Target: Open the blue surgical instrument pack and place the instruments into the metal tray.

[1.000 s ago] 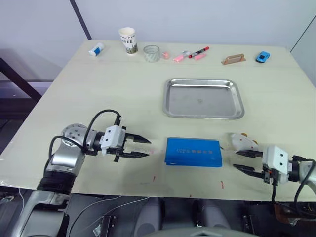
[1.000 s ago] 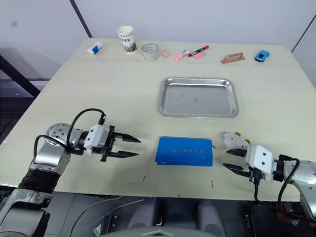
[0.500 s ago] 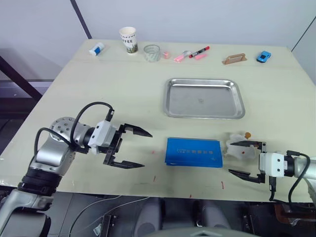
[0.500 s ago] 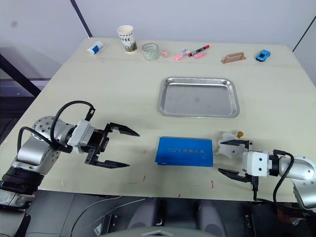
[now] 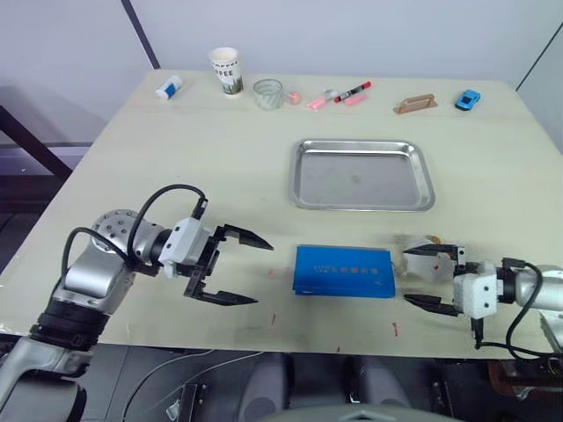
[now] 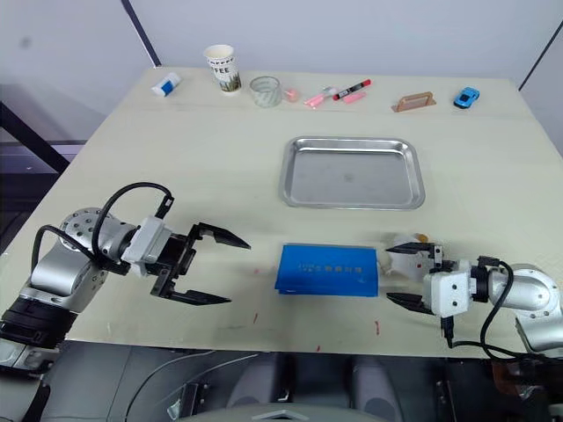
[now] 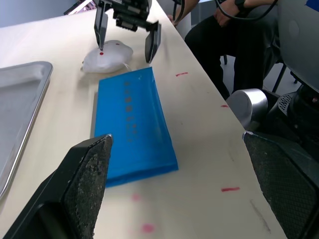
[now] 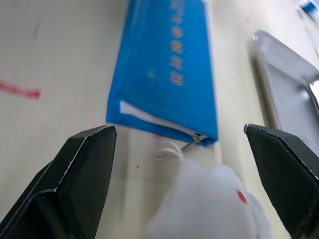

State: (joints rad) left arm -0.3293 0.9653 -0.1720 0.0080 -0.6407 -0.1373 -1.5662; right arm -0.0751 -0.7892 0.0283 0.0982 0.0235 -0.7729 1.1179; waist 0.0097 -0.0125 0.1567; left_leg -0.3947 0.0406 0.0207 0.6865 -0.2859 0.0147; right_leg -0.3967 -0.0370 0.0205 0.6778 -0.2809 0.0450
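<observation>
The blue surgical instrument pack [image 5: 344, 271] lies shut and flat near the table's front edge, white print facing up. Its zipper end shows in the right wrist view [image 8: 167, 69]. The instruments are hidden. Behind the pack sits the metal tray [image 5: 361, 176], with nothing in it. My left gripper [image 5: 261, 273] hovers wide open a short way left of the pack, fingers pointing at it. My right gripper [image 5: 408, 275] is open just right of the pack, its fingers straddling a white plush toy [image 5: 425, 262].
Along the far edge stand a paper cup [image 5: 225, 69], a glass [image 5: 269, 93], pink and red markers [image 5: 343, 95], a white-blue tube [image 5: 170, 87], a wooden piece [image 5: 415, 105] and a blue toy car [image 5: 467, 99]. A person sits beyond the front edge [image 7: 234, 30].
Both grippers have turned at the wrist. The left has opened much wider. The right has slid left towards the pack and now straddles the plush toy.
</observation>
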